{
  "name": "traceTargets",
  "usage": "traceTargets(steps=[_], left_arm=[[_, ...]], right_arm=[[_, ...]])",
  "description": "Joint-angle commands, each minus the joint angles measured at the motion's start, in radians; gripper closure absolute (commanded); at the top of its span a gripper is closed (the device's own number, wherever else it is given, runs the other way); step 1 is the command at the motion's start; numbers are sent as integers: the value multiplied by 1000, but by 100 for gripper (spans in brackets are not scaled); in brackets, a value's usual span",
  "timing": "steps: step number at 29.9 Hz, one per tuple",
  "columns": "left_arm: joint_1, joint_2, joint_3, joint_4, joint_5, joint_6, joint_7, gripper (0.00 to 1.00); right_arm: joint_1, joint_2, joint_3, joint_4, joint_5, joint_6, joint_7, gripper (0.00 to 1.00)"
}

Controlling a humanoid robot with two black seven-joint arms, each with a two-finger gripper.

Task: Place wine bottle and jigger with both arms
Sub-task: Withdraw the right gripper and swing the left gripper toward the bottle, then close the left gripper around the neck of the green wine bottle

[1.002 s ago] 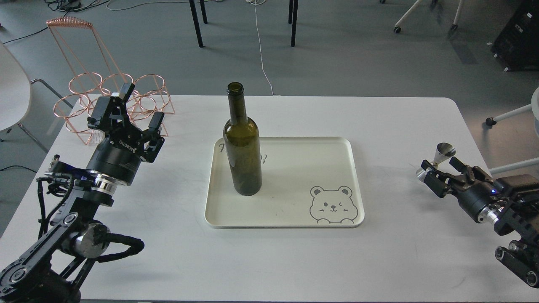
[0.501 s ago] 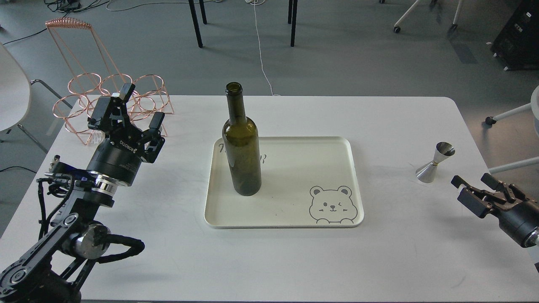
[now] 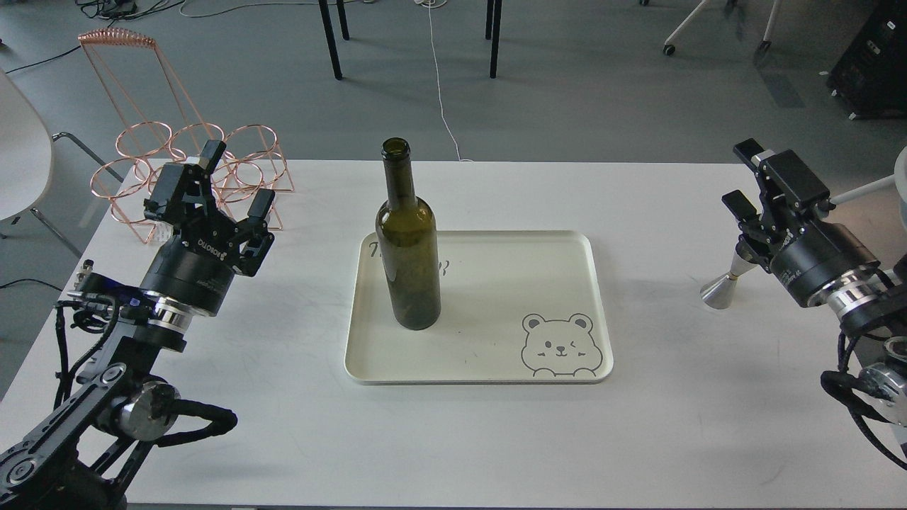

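The wine bottle is dark olive green and stands upright on the left part of the cream tray. The steel jigger stands on the table right of the tray; its upper cup is hidden behind my right wrist. My right gripper is open and empty, raised above and just behind the jigger, with its fingers pointing level and to the back left. My left gripper is open and empty, to the left of the bottle and well apart from it.
A copper wire rack stands at the table's back left, right behind my left gripper. The tray has a bear drawing at its front right corner. Chairs and table legs stand on the floor beyond the table.
My right gripper, at the jigger one second ago, drew back low to the front right, then rose to above and behind the jigger. The jigger stayed put. The left arm barely moved.
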Motion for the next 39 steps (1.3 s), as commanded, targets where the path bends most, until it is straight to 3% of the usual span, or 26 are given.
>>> traceTargets(steps=[1,4,9,18,28,39], left_arm=[[0,38,2,-13,89,1,-24,2],[8,104,4,-48,222,-2,-24,2],[14,202,0,-128,581,-3,-24,2],[-154,349,5,-162,1258,-7,-24,2],[-403,333,249,-135,1293,-12,-24,2],[-464,208,316,-26,1286,-16,-24,2]], right_arm=[[38,97,-6,-43,118,93,0,3],[21,188,-12,-150,136,186,0,2],[-30,231,-6,-320,161,430,0,2],[-59,239,-1,-328,145,434,0,2],[-59,243,-6,-330,142,434,0,2],[-71,240,-3,-330,139,434,0,2]])
